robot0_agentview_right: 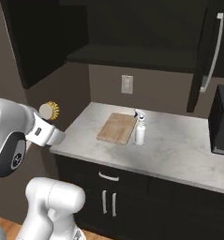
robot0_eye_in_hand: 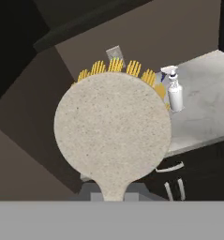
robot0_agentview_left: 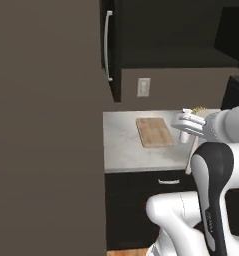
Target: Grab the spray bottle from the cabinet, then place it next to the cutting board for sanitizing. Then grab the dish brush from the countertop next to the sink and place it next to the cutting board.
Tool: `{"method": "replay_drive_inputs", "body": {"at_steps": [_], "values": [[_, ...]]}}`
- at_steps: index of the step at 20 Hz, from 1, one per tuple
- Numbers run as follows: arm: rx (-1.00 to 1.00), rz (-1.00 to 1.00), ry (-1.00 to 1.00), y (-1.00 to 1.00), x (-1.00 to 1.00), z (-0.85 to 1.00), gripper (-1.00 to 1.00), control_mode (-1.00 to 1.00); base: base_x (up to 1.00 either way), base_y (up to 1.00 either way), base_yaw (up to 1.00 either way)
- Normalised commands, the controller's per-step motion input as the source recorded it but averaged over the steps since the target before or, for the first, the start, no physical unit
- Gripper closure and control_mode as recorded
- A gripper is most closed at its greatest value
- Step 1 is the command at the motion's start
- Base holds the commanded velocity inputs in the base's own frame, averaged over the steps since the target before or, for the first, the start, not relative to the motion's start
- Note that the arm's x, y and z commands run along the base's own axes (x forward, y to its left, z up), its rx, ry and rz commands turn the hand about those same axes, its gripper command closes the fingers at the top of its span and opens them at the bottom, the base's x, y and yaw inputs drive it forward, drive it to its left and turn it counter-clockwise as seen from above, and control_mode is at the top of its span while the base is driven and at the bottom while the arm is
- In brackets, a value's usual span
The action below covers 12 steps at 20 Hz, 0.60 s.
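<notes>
- Two-finger gripper [robot0_agentview_right: 47,117]: jaws pinched on the pale round-headed dish brush [robot0_eye_in_hand: 112,129] with yellow bristles, held aloft left of the grey-white marbled countertop [robot0_agentview_right: 179,145].
- White trigger spray bottle [robot0_agentview_right: 140,130]: upright, just beside the light-brown wooden cutting board [robot0_agentview_right: 117,127].

My dish brush [robot0_eye_in_hand: 112,136] with speckled matt beige head and yellow bristles at twelve o'clock, wood-grain cutting board [robot0_agentview_right: 116,127], marbled smooth countertop [robot0_agentview_right: 179,140], white plastic spray bottle [robot0_agentview_right: 140,130], metal cabinet handle [robot0_agentview_right: 212,51]
</notes>
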Motion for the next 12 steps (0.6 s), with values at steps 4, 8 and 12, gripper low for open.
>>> {"method": "replay_drive_inputs", "body": {"at_steps": [4,8,12], "values": [[0.0,0.0,0.0,0.0,0.0,0.0,1.0,1.0,0.76,-0.52,0.09],[0.0,0.0,0.0,0.0,0.0,0.0,1.0,1.0,0.57,-0.6,0.06],[0.0,0.0,0.0,0.0,0.0,0.0,1.0,1.0,0.34,0.16,-0.12]]}}
